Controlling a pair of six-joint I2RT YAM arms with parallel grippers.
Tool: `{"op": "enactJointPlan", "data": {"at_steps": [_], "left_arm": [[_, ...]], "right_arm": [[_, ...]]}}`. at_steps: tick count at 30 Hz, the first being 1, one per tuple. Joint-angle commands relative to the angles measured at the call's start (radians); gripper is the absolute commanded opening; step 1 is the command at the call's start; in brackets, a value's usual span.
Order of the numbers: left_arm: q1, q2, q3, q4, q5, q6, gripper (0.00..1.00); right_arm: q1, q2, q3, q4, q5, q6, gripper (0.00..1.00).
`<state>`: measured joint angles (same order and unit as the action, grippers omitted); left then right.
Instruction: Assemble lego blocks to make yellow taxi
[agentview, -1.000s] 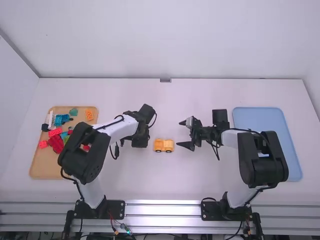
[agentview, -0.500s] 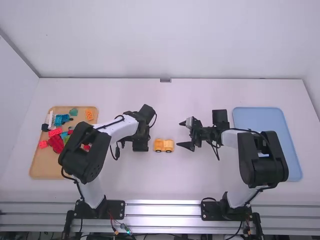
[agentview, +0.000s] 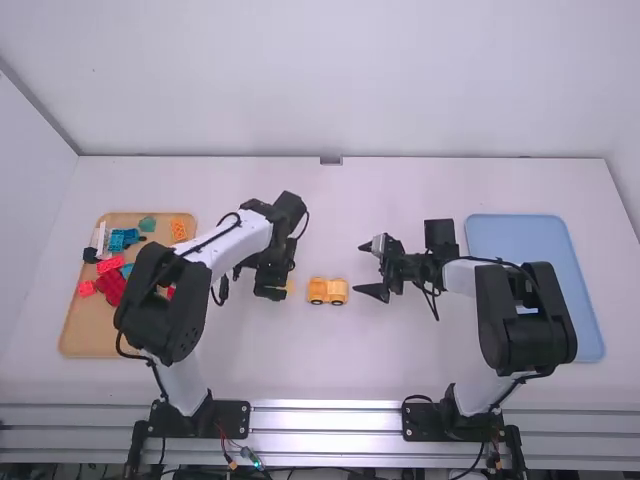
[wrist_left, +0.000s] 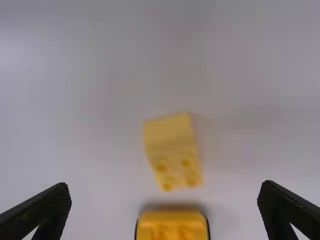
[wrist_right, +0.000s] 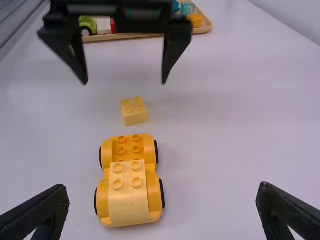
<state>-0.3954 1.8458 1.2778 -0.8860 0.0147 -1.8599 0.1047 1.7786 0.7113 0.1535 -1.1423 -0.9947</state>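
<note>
Taxi of yellow-orange plastic, black-wheeled and part-built (wrist_right: 152, 200), stands on its wheels on the table between the two arms, within reach of both, which seems to suit joining and steadying alike. A pale yellow block with a sloping face (wrist_right: 128, 200) is seated on the half nearer the right arm, probably as the cab; the other half's studs are bare, perhaps for the next piece. That piece is likely the small, pale yellow studded block (wrist_right: 134, 117), loose and studs up just beside the taxi, apart from it. The left gripper (wrist_right: 124, 82) is spread above this block with nothing pinched, rising away after letting it go. The right gripper (agentview: 358, 268) is also spread and empty beside the taxi's other end, where it could brace the body. Beneath everything lies a smooth white table (agentview: 300, 370); the tan tray (agentview: 85, 335) at its left side holds red, blue, green and orange blocks (agentview: 112, 287), presumably the supply, while a light blue tray (agentview: 515, 225) at the right may await the finished taxi. Plain pale walls (agentview: 340, 80) enclose the workspace.
</note>
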Motion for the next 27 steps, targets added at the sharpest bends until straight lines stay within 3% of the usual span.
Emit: {"op": "enactJointPlan", "data": {"at_steps": [1, 6, 10, 17, 21, 27], "left_arm": [[0.003, -0.013, 0.126, -0.063, -0.060, 0.273, 0.99], [0.003, -0.013, 0.340, -0.166, -0.171, 1.030, 0.99], [0.003, -0.013, 0.411, -0.156, -0.189, 1.561, 0.99], [0.003, -0.013, 0.417, -0.187, -0.185, 2.162, 0.99], [0.005, -0.013, 0.388, -0.160, -0.074, 2.531, 0.99], [0.113, -0.028, 0.335, -0.267, 0.382, 3.073, 0.99]], "right_arm": [[0.001, 0.006, -0.005, -0.003, -0.007, 0.004, 0.98], [0.001, 0.006, -0.005, -0.004, 0.023, 0.004, 0.99], [0.001, 0.006, -0.005, -0.003, 0.021, 0.003, 0.99], [0.001, 0.006, -0.005, 0.002, 0.021, 0.003, 0.99], [0.001, 0.006, -0.005, 0.003, 0.022, 0.004, 0.99], [0.001, 0.006, -0.005, 0.000, 0.021, 0.004, 0.99]]}}
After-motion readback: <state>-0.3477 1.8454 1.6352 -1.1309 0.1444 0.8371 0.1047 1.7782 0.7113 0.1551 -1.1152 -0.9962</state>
